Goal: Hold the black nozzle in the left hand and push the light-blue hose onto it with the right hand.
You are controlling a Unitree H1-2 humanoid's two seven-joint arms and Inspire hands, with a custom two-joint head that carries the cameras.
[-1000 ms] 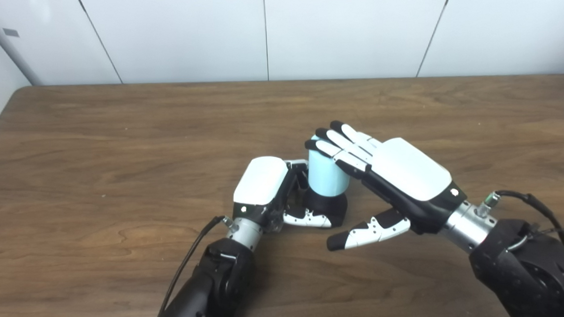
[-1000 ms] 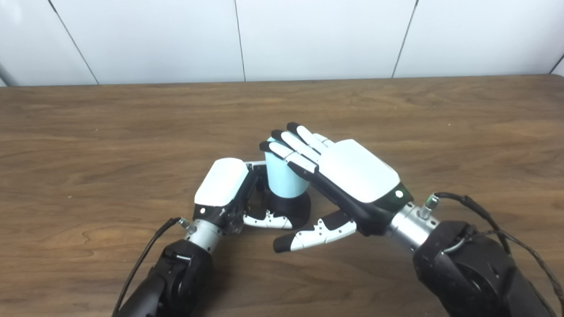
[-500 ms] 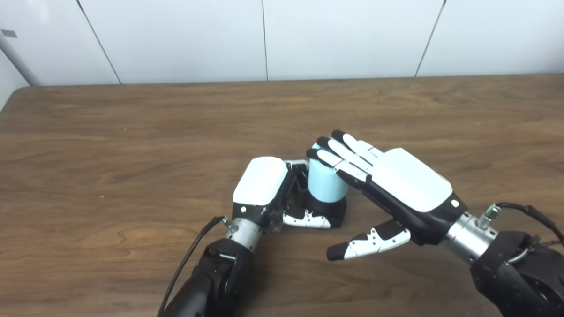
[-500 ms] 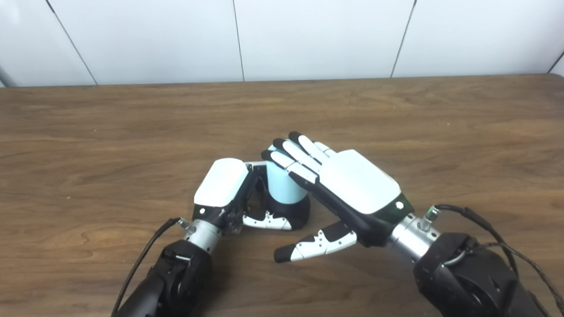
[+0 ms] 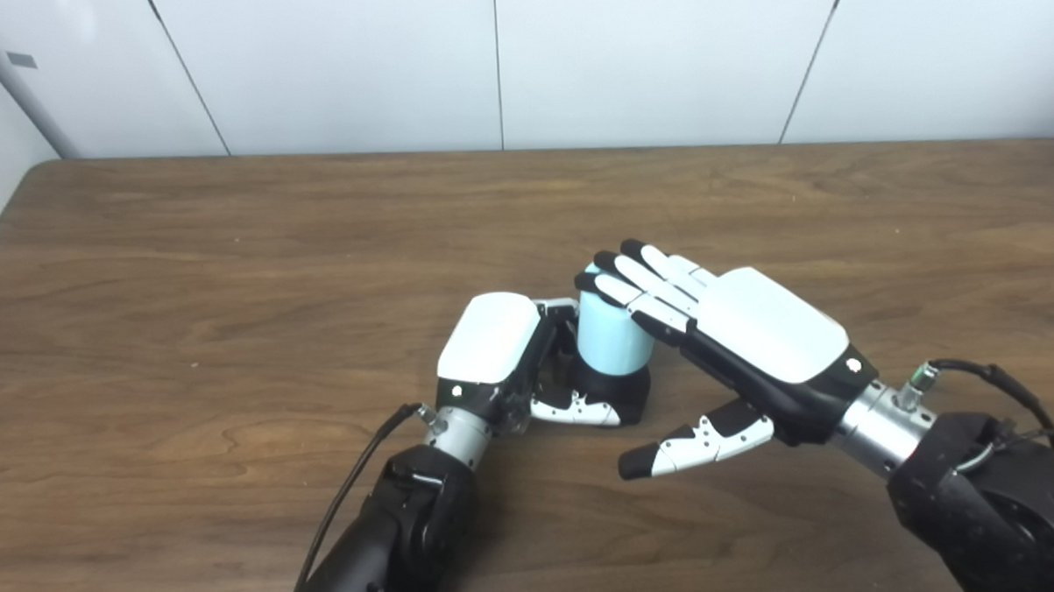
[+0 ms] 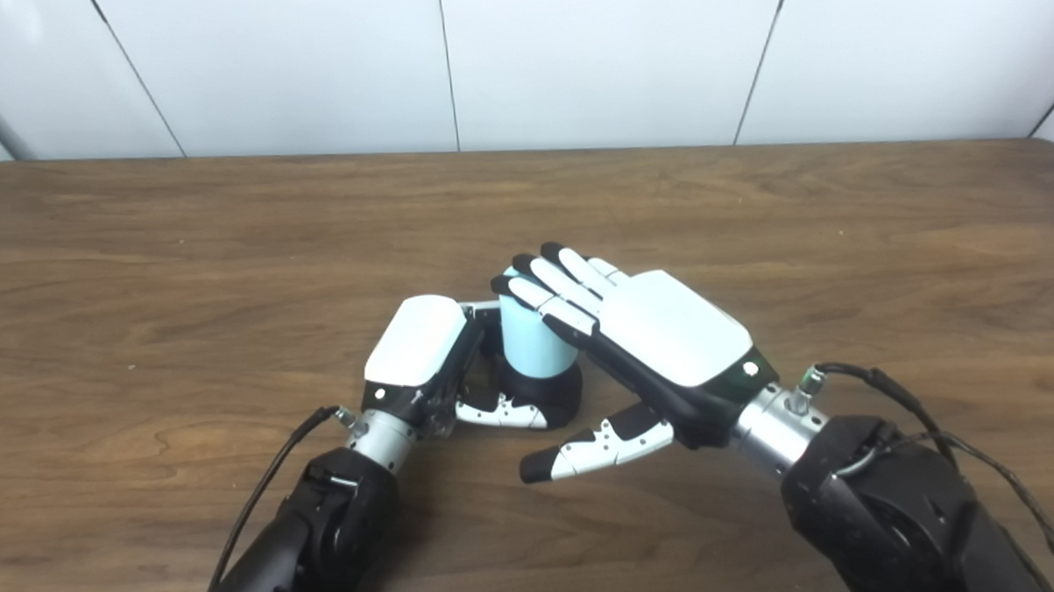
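Observation:
The black nozzle [image 5: 620, 392] stands upright on the wooden table, and my left hand [image 5: 490, 345] is shut on it from the left, thumb across its front. The light-blue hose [image 5: 612, 337], a short upright cylinder, sits on top of the nozzle. My right hand [image 5: 761, 332] is open and flat, palm down; its fingertips [image 5: 610, 276] lie on the hose's top, hiding the rim. Its thumb [image 5: 694, 436] sticks out low to the left, touching nothing.
The brown table [image 5: 228, 280] spreads wide on all sides, with its far edge against white wall panels [image 5: 571, 58]. Both black forearms come in from the bottom edge, the right one [image 5: 990, 508] trailing a cable.
The right hand pressed down on the hose top, which sank lower onto the nozzle half a second ago, then eased slightly up and right. The left hand has kept its hold.

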